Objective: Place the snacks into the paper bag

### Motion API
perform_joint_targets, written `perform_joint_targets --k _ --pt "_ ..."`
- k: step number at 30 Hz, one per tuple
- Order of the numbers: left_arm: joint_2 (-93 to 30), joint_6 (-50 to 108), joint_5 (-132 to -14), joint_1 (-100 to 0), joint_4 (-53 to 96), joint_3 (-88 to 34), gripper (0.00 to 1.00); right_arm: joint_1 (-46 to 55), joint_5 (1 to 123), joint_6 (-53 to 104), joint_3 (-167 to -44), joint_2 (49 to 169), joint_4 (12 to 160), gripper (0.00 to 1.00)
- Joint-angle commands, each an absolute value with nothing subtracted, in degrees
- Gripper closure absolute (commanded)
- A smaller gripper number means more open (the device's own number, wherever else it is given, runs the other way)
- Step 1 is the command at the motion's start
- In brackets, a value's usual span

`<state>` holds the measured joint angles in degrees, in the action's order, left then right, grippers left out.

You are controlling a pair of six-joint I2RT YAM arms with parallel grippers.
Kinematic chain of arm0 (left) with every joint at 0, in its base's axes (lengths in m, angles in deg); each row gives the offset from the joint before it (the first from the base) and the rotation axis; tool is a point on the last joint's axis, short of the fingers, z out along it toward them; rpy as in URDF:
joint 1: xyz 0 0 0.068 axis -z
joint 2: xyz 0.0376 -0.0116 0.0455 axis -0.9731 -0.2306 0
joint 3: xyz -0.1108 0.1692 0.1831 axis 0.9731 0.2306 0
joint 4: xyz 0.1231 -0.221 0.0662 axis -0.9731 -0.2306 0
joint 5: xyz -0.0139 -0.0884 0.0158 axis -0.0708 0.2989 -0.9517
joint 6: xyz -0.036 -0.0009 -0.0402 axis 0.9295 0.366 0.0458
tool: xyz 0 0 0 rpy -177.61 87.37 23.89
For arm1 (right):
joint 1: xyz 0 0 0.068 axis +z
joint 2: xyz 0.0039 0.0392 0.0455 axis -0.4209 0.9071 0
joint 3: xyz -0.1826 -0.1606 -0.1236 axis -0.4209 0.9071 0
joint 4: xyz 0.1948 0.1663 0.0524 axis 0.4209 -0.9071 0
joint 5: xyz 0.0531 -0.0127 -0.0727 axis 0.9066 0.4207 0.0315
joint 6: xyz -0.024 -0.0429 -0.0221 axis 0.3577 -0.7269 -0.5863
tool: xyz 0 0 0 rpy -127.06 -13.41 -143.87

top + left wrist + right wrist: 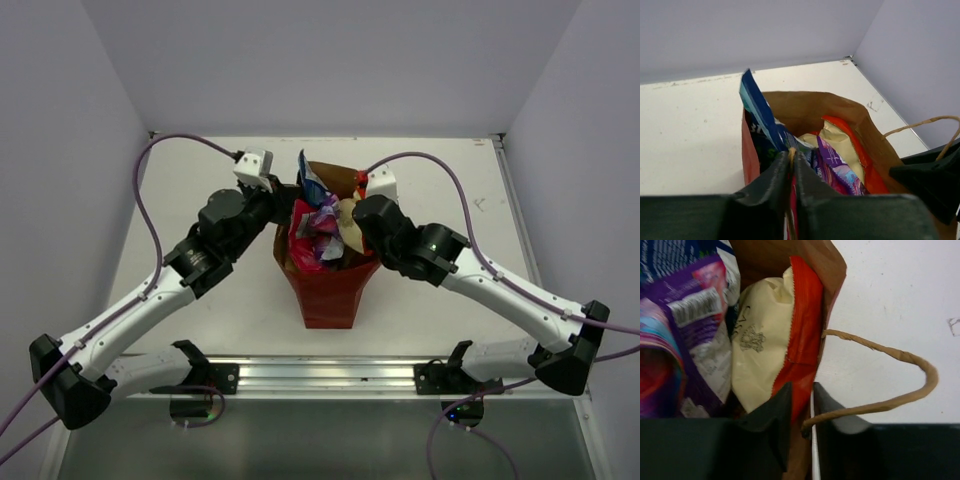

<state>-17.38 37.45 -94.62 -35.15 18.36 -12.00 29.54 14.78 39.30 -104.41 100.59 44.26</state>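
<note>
This red kraft-lined paper bag [328, 290] of crinkly foil packets [320, 235] is light and floppy; my left jaws pinch a twisted paper handle, my right jaws seemingly straddle the rim, slightly apart.

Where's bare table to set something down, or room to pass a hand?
Free: table left of the left gripper and right of the right gripper. Crowded: the paper bag, stuffed with snacks, both grippers at its rim.

Print on purple-silver packet [700, 305], logo on tan packet [752, 337]: both too blurred to read.
</note>
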Motion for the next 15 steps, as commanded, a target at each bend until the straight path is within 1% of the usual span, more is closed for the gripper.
perform_joint_targets --k 1,2,4,5,7,8,9,11,15 --pt "-15.15 37.37 -92.68 -35.45 27.50 -15.46 0.77 29.86 11.99 38.47 -104.22 97.63 49.78 0.64" --pt "-13.93 36.76 -93.03 -35.45 28.29 -15.29 0.64 29.78 12.08 37.85 -104.13 97.36 50.48 0.43" --pt "-12.95 35.70 -94.00 -35.54 28.91 -15.81 0.50 29.86 12.16 35.92 -103.78 96.84 53.55 0.31" --pt "-12.25 34.74 -94.26 -35.45 28.56 -16.16 0.39 29.86 12.16 35.47 -103.61 96.40 54.52 0.20" --pt "-11.90 33.68 -94.96 -35.54 28.56 -16.77 0.36 29.78 11.47 34.16 -103.86 95.96 57.07 0.16" --pt "-11.46 32.98 -95.40 -35.45 28.47 -16.95 0.32 29.86 11.20 33.80 -104.22 95.78 57.52 0.11" --pt "-11.11 32.80 -95.58 -35.54 28.47 -17.04 0.29 29.78 10.59 33.54 -104.74 95.78 57.52 0.10" --pt "-10.14 32.10 -96.19 -35.54 28.47 -17.04 0.26 29.78 8.75 32.83 -106.75 95.95 56.39 0.10" --pt "-6.98 30.95 -101.02 -35.54 27.42 -16.25 0.26 29.86 5.84 32.74 -108.53 93.60 52.61 0.09"
